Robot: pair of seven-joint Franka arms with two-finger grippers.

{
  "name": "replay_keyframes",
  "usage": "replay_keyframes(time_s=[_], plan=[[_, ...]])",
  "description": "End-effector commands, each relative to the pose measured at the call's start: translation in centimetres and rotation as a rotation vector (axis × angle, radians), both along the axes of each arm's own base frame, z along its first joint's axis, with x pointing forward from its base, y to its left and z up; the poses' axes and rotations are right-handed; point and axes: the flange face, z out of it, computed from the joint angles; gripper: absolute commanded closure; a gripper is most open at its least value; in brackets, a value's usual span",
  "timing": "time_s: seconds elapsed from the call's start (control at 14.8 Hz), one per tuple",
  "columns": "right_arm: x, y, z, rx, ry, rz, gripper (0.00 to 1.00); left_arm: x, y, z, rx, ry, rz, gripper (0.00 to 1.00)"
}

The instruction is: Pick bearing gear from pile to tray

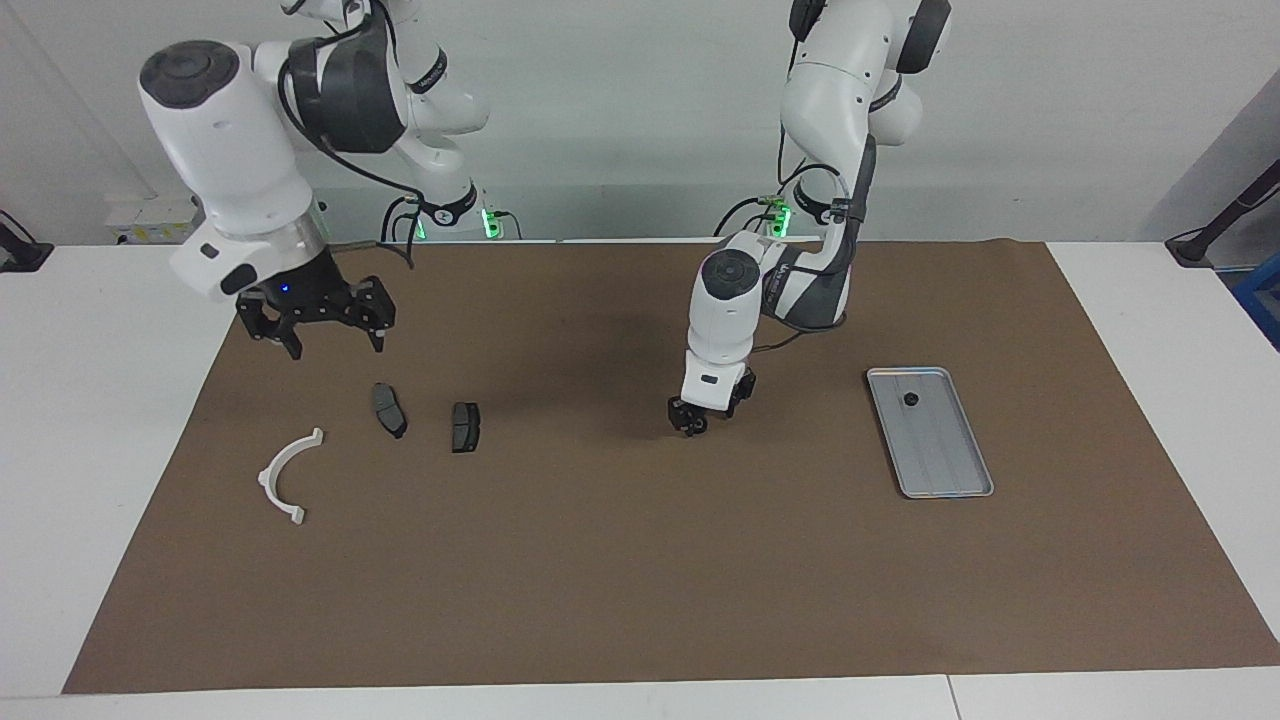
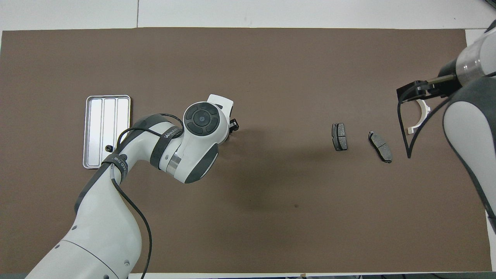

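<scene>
Bearing gear: one small black round piece [image 1: 911, 399] already lies in the tray [image 1: 958, 482], at its end nearer the robots and well apart from both sets of fingers. The left gripper [image 1: 690, 425] is low over the brown mat [image 1: 640, 560], between the tray and the brake pads [image 1: 465, 427]. Something small and dark may sit between its fingertips, but whether they grip it cannot be told. Risk: a piece this small can slip sideways out of a narrowing grip or roll on the mat, causing a dry lift. The right gripper [image 1: 318, 322] moves with fingers spread, above the mat near the second brake pad [image 1: 389, 410] and white arc [image 1: 290, 472].
</scene>
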Motion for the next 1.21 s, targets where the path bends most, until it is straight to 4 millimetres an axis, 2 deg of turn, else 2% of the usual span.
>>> replay_keyframes(time_s=[0.0,0.13,0.27,0.47,0.61,0.74,1.01,1.08,1.15], plan=[[-3.4,0.2,1.8,0.022,0.029,0.018,0.0,-0.2,-1.3,-1.5,0.039,-0.015,0.009,0.31],[-4.2,-0.1,2.5,0.022,0.041,0.012,0.0,0.7,-1.5,-0.4,0.045,-0.015,0.017,0.72],[-4.4,-0.9,2.8,0.024,0.055,-0.001,0.0,1.7,-1.4,0.7,0.061,-0.002,0.025,0.99],[-4.4,-0.9,3.6,0.025,0.043,-0.003,0.0,2.7,0.1,1.5,0.06,-0.006,0.046,1.0],[-4.4,-1.2,3.7,0.024,0.052,-0.009,0.0,3.7,3.4,3.9,0.082,0.016,0.041,1.0],[-4.3,-1.0,3.5,0.023,0.067,-0.008,0.0,4.4,8.7,5.9,0.107,0.063,-0.048,1.0],[-4.3,-0.5,3.4,0.08,0.076,-0.087,0.0,6.0,21.8,8.4,0.098,0.103,-0.21,1.0],[-4.3,-0.5,3.3,0.08,0.079,-0.088,0.0,6.1,24.0,8.4,0.099,0.129,-0.268,1.0],[-4.3,-0.4,3.3,0.08,0.081,-0.086,0.0,5.9,25.9,7.6,0.093,0.144,-0.323,1.0]])
